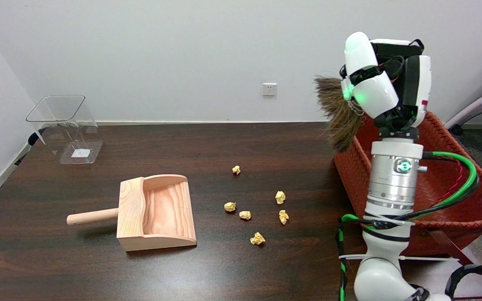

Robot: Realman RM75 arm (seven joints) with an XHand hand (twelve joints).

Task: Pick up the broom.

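A wooden dustpan (157,213) is lying near scattered paper scraps (245,215) (six crumpled bits); a clear bin (66,127) is standing far left.

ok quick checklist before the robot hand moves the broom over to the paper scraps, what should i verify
1. Broom lifted above the red woven basket: ok.
2. Right robot hand grips the broom: probably, but the handle is hidden behind it, so cannot tell how firmly.
3. Bristles free of the basket rim: cannot tell, they overlap in view.
4. Paper scraps lie loose on the table: ok.
5. Wooden dustpan apart from the scraps: ok.
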